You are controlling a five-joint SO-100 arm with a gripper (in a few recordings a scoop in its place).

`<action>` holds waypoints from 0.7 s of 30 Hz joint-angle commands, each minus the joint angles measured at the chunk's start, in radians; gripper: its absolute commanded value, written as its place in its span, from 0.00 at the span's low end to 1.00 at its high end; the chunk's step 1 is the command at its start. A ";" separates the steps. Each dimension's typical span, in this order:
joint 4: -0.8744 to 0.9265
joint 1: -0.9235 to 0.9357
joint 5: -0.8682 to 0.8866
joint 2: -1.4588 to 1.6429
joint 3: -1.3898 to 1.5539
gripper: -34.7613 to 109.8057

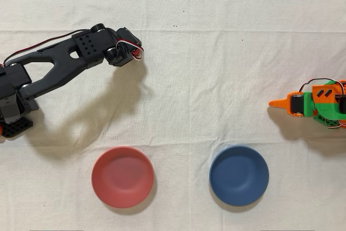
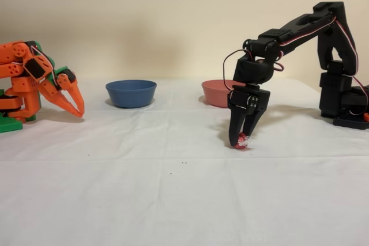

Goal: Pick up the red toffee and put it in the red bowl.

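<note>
Where the red toffee [image 2: 241, 141] lies on the white tabletop [image 2: 173, 188], the black arm's hand [image 2: 243, 136] points straight down over it, fingers narrowed around the candy, which touches the cloth; whether they grip it I cannot tell; behind the hand in the fixed view sits the red bowl [image 2: 215, 92]; farther left stands the blue bowl [image 2: 131, 93]; the orange arm [image 2: 37, 84] is idle at far left.

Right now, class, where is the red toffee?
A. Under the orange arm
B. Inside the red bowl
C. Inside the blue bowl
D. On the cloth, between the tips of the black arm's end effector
D: in the fixed view the red toffee lies on the tablecloth between the lowered tips of the end effector, while the red bowl looks empty from overhead.
</note>
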 commanded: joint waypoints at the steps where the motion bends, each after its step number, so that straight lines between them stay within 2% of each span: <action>1: 0.025 0.008 -0.031 0.164 0.008 0.29; 12: 0.219 0.026 -0.061 0.517 0.077 0.29; 21: 0.531 0.104 -0.080 0.652 -0.164 0.29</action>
